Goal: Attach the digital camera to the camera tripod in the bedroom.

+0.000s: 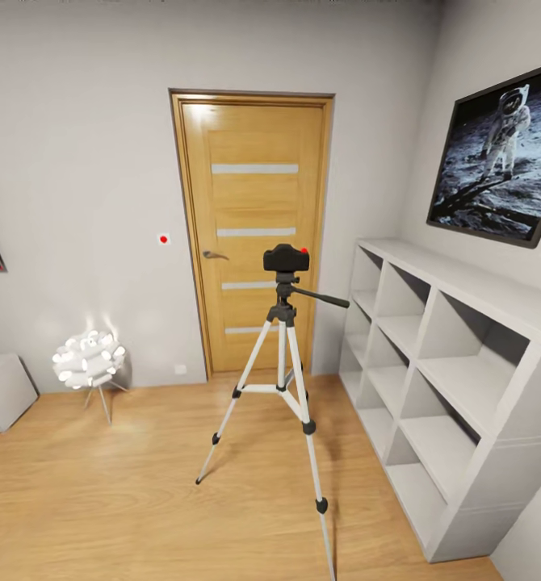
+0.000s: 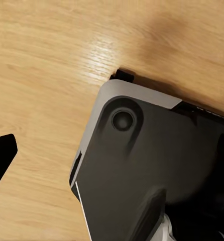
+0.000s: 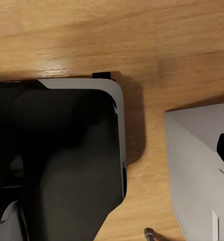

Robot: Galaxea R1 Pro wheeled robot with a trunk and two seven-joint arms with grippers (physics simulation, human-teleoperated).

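We see the camera (image 1: 286, 258) sitting atop the tripod (image 1: 283, 379), which stands on the wood floor (image 1: 101, 500) before the door (image 1: 254, 234), just left of the white shelf (image 1: 456, 379). A ball lamp (image 1: 89, 361) glows further left. How far our grippers are open we cannot tell.

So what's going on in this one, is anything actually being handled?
Nothing is being handled right now. The digital camera already sits on top of the camera tripod, which stands on the wood floor in front of the oak door, beside the white cube shelf. Both wrist views look down at the floor and the robot's dark base; whether either claw is open cannot be told.
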